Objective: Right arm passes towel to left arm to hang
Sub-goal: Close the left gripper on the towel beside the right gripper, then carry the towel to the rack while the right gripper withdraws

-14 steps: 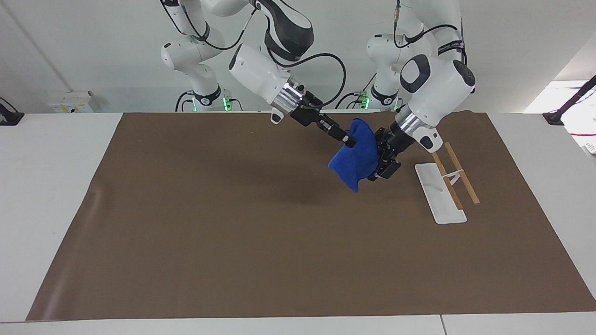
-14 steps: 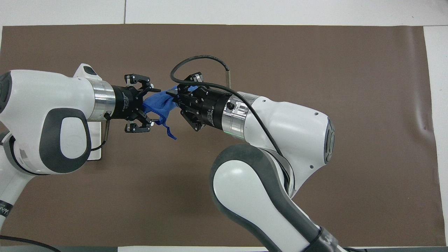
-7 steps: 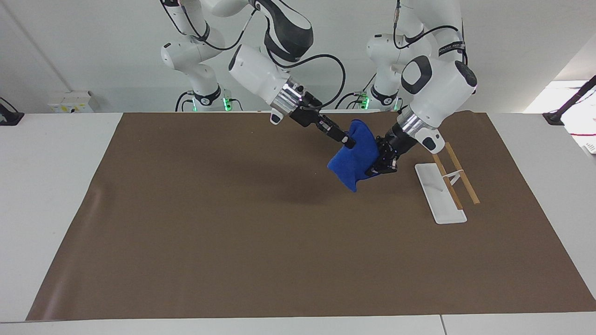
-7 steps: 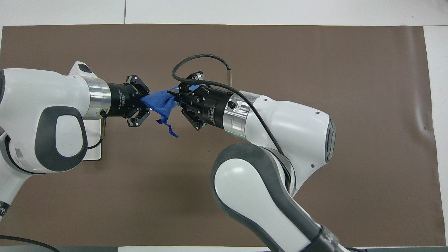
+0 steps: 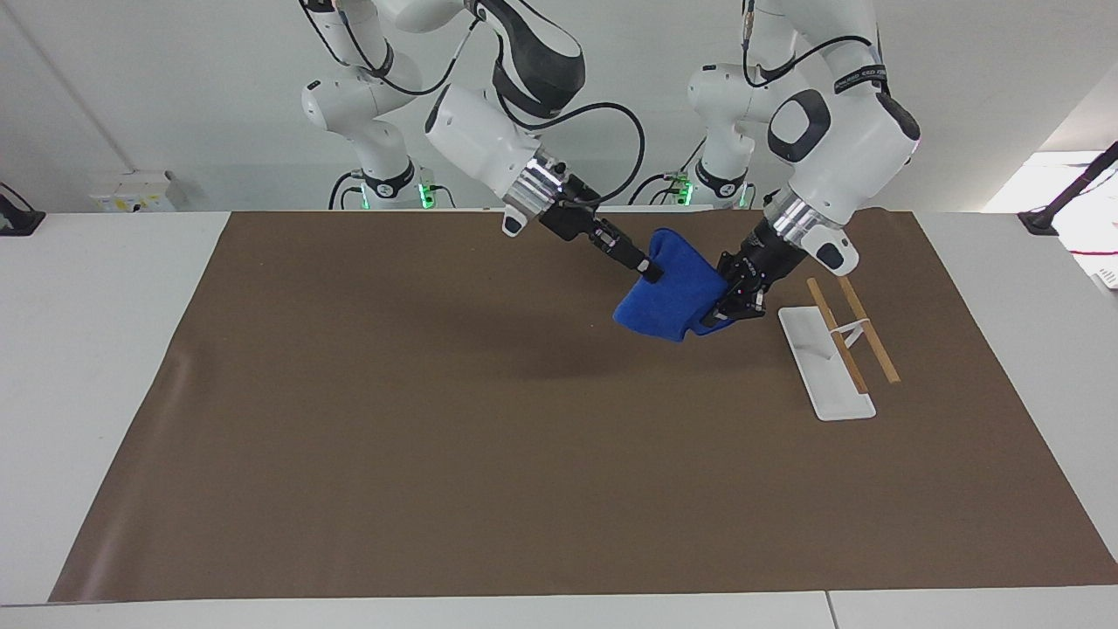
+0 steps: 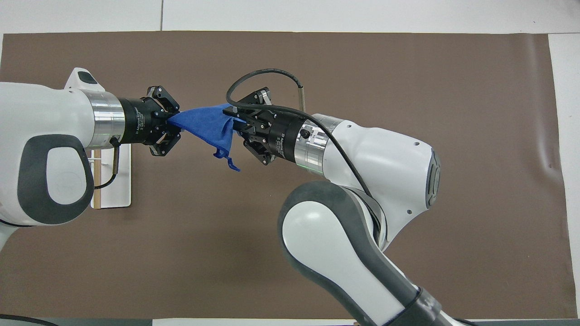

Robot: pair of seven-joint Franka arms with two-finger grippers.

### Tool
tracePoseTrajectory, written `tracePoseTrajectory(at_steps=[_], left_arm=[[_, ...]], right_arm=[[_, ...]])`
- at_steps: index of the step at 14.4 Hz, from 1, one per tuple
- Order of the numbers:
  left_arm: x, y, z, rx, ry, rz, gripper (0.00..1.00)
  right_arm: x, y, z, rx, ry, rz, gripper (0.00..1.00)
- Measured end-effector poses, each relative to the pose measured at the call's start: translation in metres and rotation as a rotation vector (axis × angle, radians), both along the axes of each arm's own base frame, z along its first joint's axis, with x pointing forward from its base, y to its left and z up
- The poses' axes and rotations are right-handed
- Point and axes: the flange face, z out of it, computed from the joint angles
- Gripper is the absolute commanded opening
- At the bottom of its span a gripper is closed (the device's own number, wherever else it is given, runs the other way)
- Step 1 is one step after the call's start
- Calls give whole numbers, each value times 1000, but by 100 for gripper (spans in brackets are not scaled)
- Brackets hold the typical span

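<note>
Towel (image 5: 668,301) stretched midair between left gripper (image 5: 727,313) (clamped on it) and right gripper (image 5: 648,267), grip unclear.

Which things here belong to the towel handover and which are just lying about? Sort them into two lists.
Job:
towel, stretched in the air between both claws
left claw, shut on one end
right claw, at the other end
rack, toward the left arm's end

Lying about:
brown mat
white box
</note>
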Motion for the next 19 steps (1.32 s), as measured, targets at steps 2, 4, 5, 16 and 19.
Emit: tracePoseTrajectory(at_steps=[2, 4, 5, 16, 19], left_arm=[[-1, 4, 10, 59, -45, -26, 0], [0, 10, 21, 116, -89, -48, 0], [0, 14, 26, 164, -114, -64, 0], [2, 100, 18, 495, -174, -66, 0], [3, 142, 12, 500, -209, 12, 0]], right_arm=[[16, -31, -5, -109, -97, 25, 100], [32, -66, -10, -246, -184, 75, 100], [39, -83, -14, -336, -218, 134, 100], [58, -275, -17, -1037, -181, 803, 100], [41, -301, 35, -1062, -101, 849, 100]])
